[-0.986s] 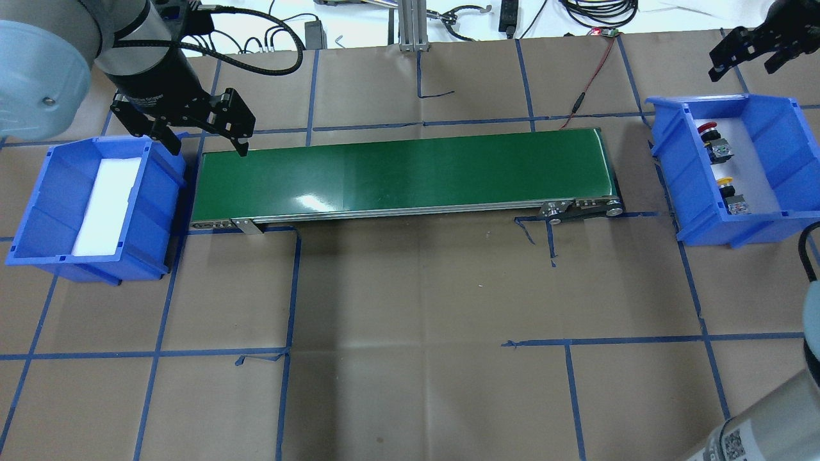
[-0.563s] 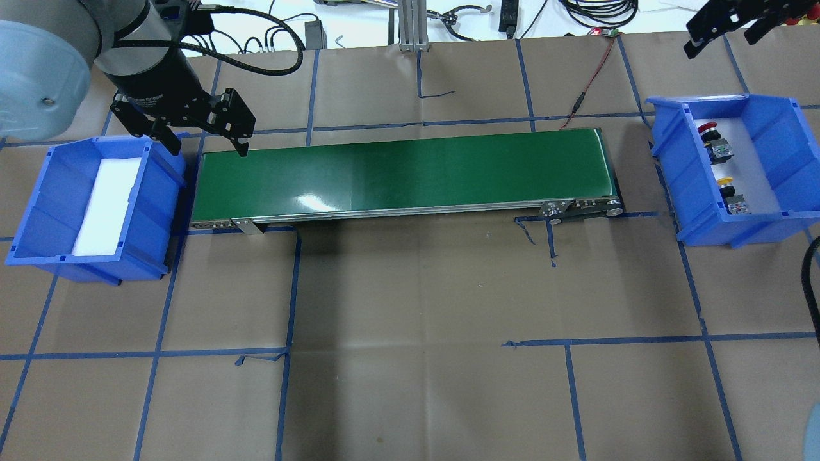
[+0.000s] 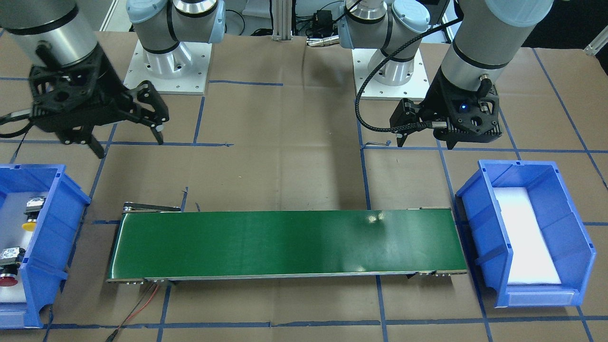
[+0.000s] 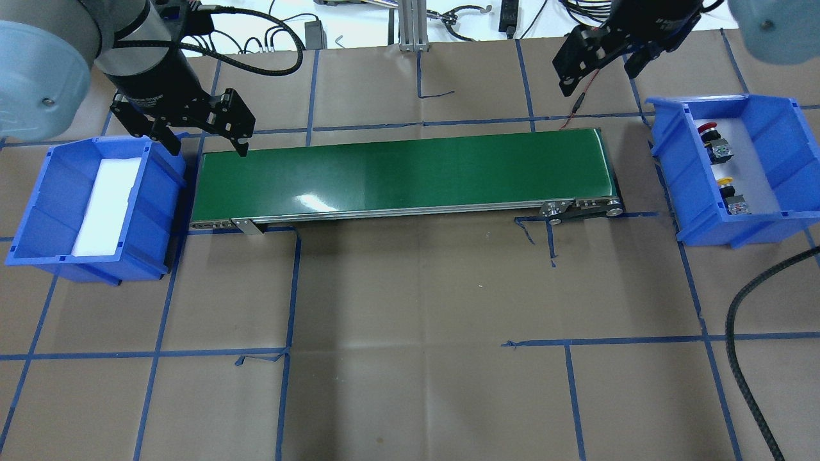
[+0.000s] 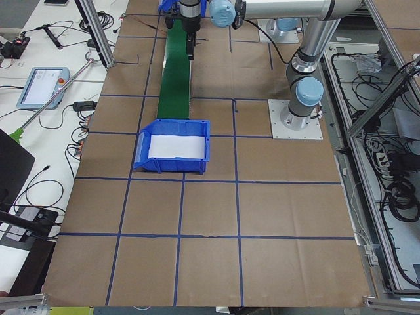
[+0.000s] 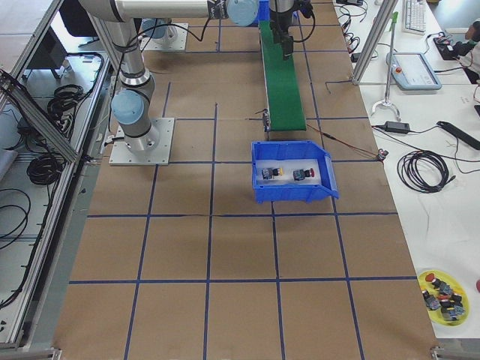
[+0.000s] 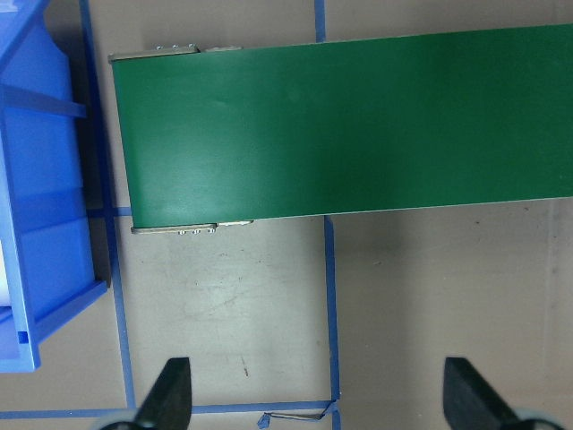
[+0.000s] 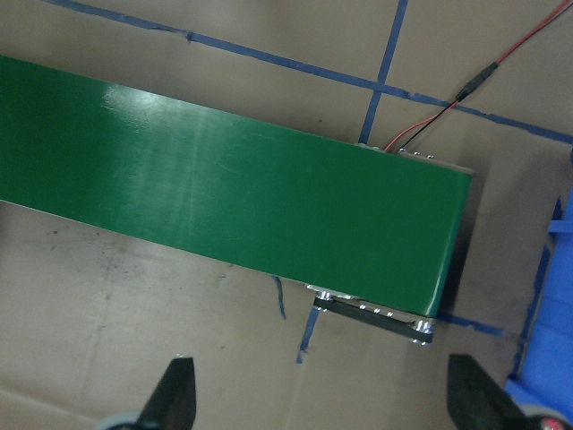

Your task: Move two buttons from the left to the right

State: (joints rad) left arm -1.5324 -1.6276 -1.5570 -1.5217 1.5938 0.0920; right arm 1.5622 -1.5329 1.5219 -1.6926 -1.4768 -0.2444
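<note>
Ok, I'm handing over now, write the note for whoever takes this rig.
Left gripper: open, empty, raised near the belt's left end, by the left bin.
Right gripper: open, empty, high above the belt's right end.
Red button and yellow button: both lying in the right bin.
Done: both buttons across; belt bare, left bin holds only a white pad.
Left: seemingly nothing.

So the left arm (image 3: 479, 42) and right arm (image 3: 47, 38): silver tubes, pale blue joint caps, white bolted base plates (image 3: 166, 78). The left gripper (image 4: 209, 150) and right gripper (image 3: 129, 147) are black, kinda skeletal; braided black cable (image 3: 359, 92) at the left's 9 o'clock.
</note>
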